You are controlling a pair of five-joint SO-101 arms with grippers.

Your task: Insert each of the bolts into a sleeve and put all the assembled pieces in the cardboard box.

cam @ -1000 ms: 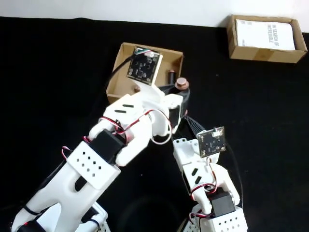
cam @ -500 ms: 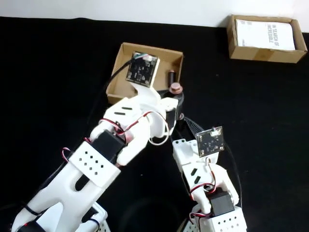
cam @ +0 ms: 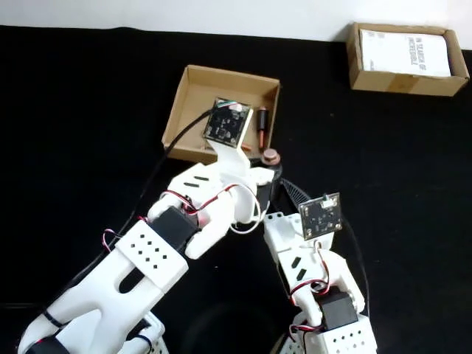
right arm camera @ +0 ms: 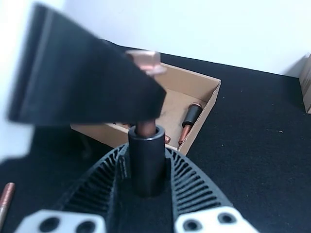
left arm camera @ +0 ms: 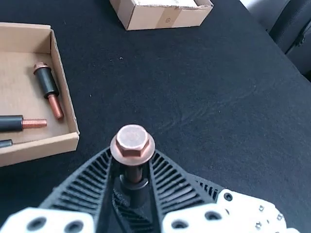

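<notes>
My left gripper [left arm camera: 132, 158] is shut on a copper bolt [left arm camera: 132, 141], head up, just in front of the cardboard box [cam: 179, 103]. In the high view the bolt head [cam: 271, 156] sits between the left gripper [cam: 269, 162] tips. Directly beneath, my right gripper [right arm camera: 146, 162] is shut on an upright black sleeve [right arm camera: 146, 158]. The bolt shaft [right arm camera: 145, 127] enters the sleeve's top, with the head [right arm camera: 146, 60] well above it. Assembled pieces [left arm camera: 47, 90] lie in the box [left arm camera: 65, 97].
A second cardboard box [cam: 407, 81] holding white paper stands at the far right back. A loose copper bolt [right arm camera: 5, 199] lies on the black table beside my right gripper. The box wall [right arm camera: 204, 104] is just behind the sleeve.
My left gripper has lowered the bolt straight down into the sleeve held by the right gripper. The right arm has barely shifted.
</notes>
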